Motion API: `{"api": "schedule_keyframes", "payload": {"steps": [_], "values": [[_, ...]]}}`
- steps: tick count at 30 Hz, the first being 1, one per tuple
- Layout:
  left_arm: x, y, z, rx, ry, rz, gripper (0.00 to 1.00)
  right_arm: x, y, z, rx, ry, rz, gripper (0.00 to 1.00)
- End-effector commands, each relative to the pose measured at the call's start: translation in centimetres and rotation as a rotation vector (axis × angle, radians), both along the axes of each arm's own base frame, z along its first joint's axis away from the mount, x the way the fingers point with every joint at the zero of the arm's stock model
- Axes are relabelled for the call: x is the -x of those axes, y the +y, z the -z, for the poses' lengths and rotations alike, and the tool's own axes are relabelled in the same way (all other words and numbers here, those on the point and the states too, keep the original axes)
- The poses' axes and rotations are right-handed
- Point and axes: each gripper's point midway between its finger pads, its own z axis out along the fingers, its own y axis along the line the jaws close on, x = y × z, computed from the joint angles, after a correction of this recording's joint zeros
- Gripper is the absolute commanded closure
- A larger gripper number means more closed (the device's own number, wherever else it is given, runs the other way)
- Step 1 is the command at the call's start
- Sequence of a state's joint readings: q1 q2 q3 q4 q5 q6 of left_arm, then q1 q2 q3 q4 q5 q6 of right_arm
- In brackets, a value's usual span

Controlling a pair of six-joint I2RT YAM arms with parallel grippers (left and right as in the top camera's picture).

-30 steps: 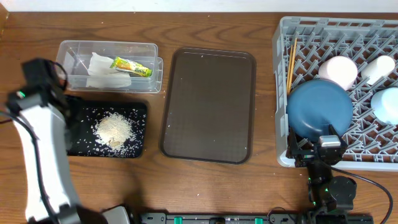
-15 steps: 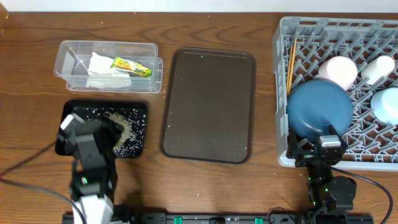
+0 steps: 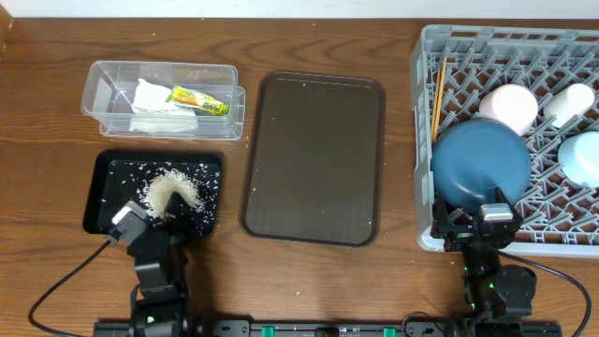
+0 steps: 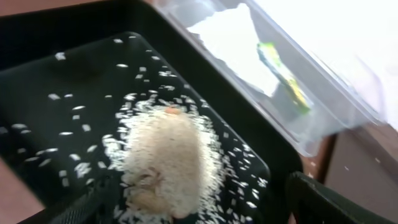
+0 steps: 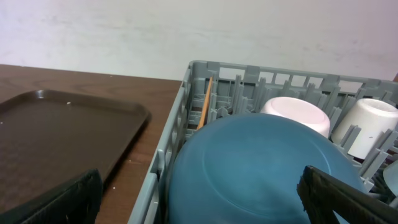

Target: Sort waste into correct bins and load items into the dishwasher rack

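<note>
Rice crumbs (image 4: 165, 155) lie in a heap ringed by scattered grains, directly ahead of the left gripper (image 4: 199, 186). Its fingers (image 4: 323, 199) stand wide apart at the lower corners of the left wrist view, with nothing clamped between them. The heap rests in the black tray (image 3: 103, 173) at the lower left of the overhead frame, and the left gripper sits over the lower edge of that tray. Above the tray in the overhead frame, the clear container (image 3: 98, 80) holds the crumpled napkin (image 3: 150, 103) and, just right of it, the yellow-green wrapper (image 3: 198, 100). The right gripper (image 5: 199, 180) also has its fingers (image 5: 56, 199) spread wide and empty. It sits at the lower right of the overhead frame, just beside the lower wall of the dishwasher rack (image 3: 426, 56). Directly ahead of it, the dark-blue bowl (image 5: 261, 168) stands tilted in the rack. Beyond that bowl are the pink bowl (image 5: 295, 115) and, to its right, the white cup (image 5: 370, 127). The light-blue bowl (image 3: 582, 154) sits at the right edge of the overhead frame. The chopsticks (image 3: 438, 94) lie along the left wall of the rack. The brown tray (image 3: 314, 159) lies on the table (image 3: 309, 281) between the bins and the rack.
</note>
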State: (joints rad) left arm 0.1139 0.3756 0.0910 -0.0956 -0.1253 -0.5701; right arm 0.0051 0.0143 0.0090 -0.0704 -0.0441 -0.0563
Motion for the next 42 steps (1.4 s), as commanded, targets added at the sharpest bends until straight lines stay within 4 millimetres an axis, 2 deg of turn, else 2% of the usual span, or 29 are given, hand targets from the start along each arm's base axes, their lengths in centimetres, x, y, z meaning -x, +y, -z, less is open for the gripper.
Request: {"api": "schedule_keyframes", "payload": {"steps": [1, 6, 14, 16, 18, 25, 36, 42], "values": [[-0.3, -1.5, -0.4, -0.089, -0.023, 0.118, 0.11, 0.0, 0.0, 0.0, 0.009, -0.003, 0.002, 0.01], [-0.2, -2.3, -0.4, -0.129, -0.076, 0.163, 0.11, 0.0, 0.0, 0.0, 0.009, -0.003, 0.002, 0.01], [-0.4, -3.1, -4.6, -0.184, -0.263, 0.207, 0.11, 0.0, 0.0, 0.0, 0.009, -0.003, 0.002, 0.01], [-0.4, -3.4, -5.1, -0.195, -0.284, 0.217, 0.11, 0.0, 0.0, 0.0, 0.009, -0.003, 0.002, 0.01], [-0.4, -3.6, -4.8, -0.199, -0.273, 0.232, 0.11, 0.0, 0.0, 0.0, 0.009, -0.003, 0.002, 0.01], [-0.5, -4.3, -4.8, -0.377, -0.235, 0.311, 0.11, 0.0, 0.0, 0.0, 0.009, -0.003, 0.002, 0.01], [-0.5, -4.3, -4.7, -0.432, -0.22, 0.333, 0.11, 0.0, 0.0, 0.0, 0.009, -0.003, 0.002, 0.01], [-0.5, -5.0, -4.7, -0.424, -0.228, 0.368, 0.11, 0.0, 0.0, 0.0, 0.009, -0.003, 0.002, 0.01]]}}
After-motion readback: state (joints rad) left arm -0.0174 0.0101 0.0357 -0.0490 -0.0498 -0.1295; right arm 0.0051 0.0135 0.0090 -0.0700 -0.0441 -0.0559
